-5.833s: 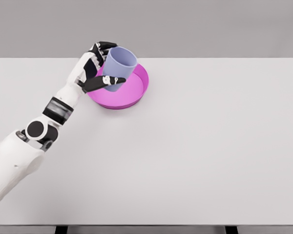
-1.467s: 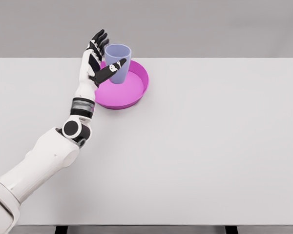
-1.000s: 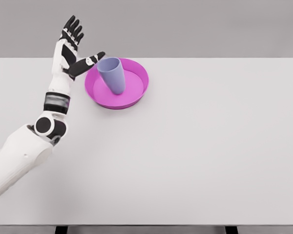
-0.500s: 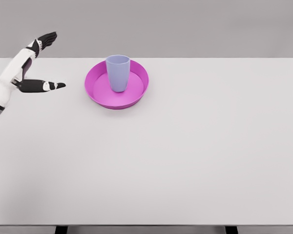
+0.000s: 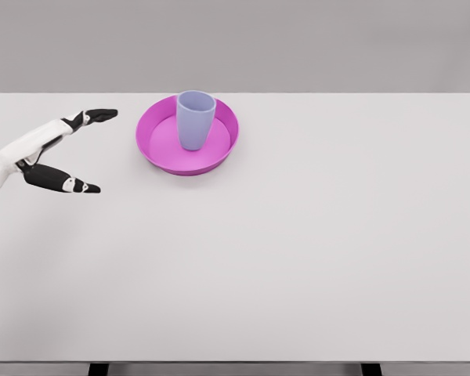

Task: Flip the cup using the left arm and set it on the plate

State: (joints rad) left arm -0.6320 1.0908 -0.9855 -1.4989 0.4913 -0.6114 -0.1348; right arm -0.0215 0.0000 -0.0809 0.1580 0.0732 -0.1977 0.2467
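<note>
1. The left hand (image 5: 39, 153) shows at the left edge with fingers (image 5: 90, 116) and thumb splayed wide, holding nothing.
2. It hangs well apart from the pale lavender plastic cup (image 5: 196, 119).
3. That cup stands upright, mouth up, inside the round magenta plate (image 5: 219, 153) on the white table (image 5: 313, 251).
4. Placing looks finished; the next move probably only calls for parking the arm.

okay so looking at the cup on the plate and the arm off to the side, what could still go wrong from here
The cup stands upright on the pink plate, but it is tall and narrow, so a bump to the table might tip it. The left hand hangs open beside the plate; a sweep back toward it could knock plate or cup.
</note>
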